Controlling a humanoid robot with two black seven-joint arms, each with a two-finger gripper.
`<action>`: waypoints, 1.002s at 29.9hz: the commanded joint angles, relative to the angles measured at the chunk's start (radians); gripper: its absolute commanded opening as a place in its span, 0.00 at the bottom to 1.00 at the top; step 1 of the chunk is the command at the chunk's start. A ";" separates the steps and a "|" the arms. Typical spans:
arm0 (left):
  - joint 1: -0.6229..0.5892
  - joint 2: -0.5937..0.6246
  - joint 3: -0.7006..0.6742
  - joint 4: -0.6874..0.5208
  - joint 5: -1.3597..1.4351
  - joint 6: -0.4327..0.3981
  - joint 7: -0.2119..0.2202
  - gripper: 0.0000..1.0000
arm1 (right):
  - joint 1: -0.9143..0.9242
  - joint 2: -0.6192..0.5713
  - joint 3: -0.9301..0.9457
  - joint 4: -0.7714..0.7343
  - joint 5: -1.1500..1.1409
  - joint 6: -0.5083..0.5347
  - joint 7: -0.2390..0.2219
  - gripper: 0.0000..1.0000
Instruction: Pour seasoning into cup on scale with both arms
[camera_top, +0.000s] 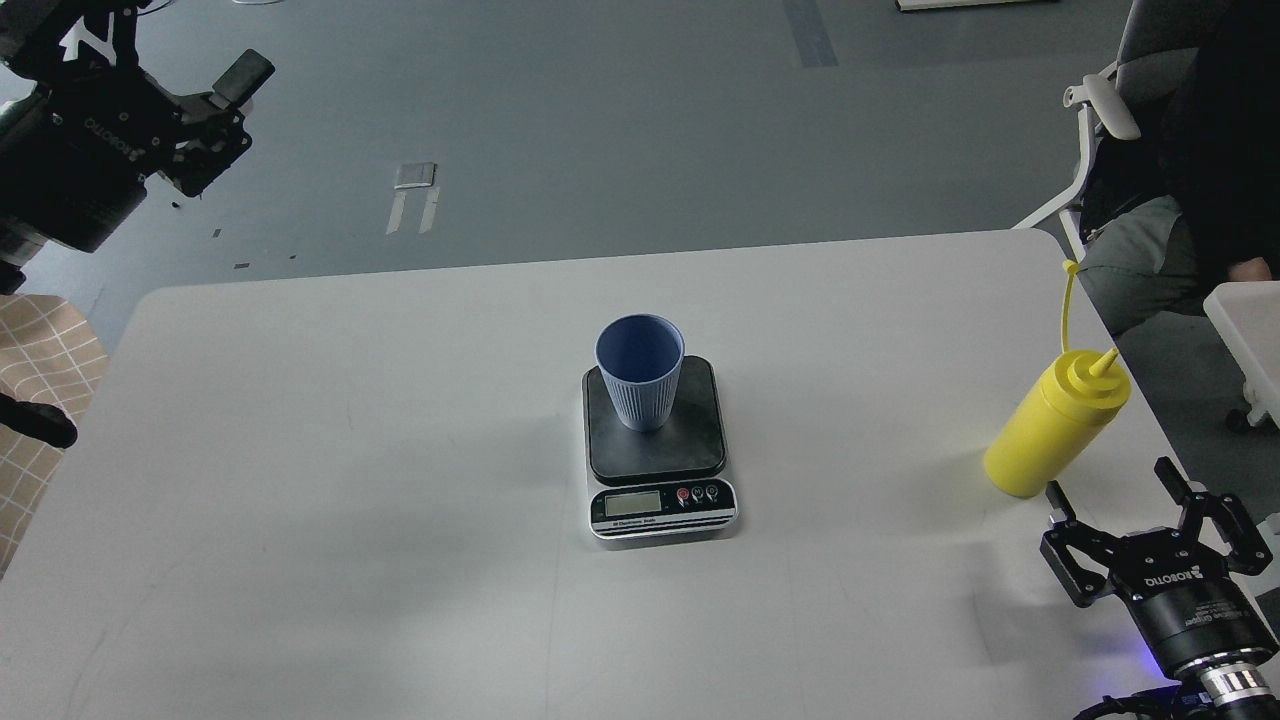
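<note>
The muted-blue ribbed cup (640, 372) stands upright on the dark platform of the scale (660, 455) at the middle of the white table. The yellow seasoning bottle (1055, 425) stands at the table's right edge, its tether strap sticking up. My right gripper (1112, 482) is open and empty, just in front of the bottle and apart from it. My left gripper (222, 105) is raised high at the far left, beyond the table; its fingers look spread apart and hold nothing.
The white table (400, 480) has rounded corners and bears only the scale and the bottle. A seated person (1180, 190) and an office chair are at the right. A checked cloth (40, 370) lies off the table's left edge.
</note>
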 joint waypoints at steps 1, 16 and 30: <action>0.005 -0.006 -0.008 0.000 -0.001 0.000 0.000 0.98 | -0.014 -0.041 0.067 0.089 -0.001 0.000 0.000 1.00; 0.008 -0.029 -0.052 0.000 -0.005 0.000 0.000 0.98 | 0.397 -0.377 0.158 0.149 -0.030 0.000 0.001 1.00; -0.015 -0.127 -0.132 0.061 -0.023 0.000 0.000 0.98 | 1.308 -0.296 -0.331 -0.356 -0.484 0.000 0.031 1.00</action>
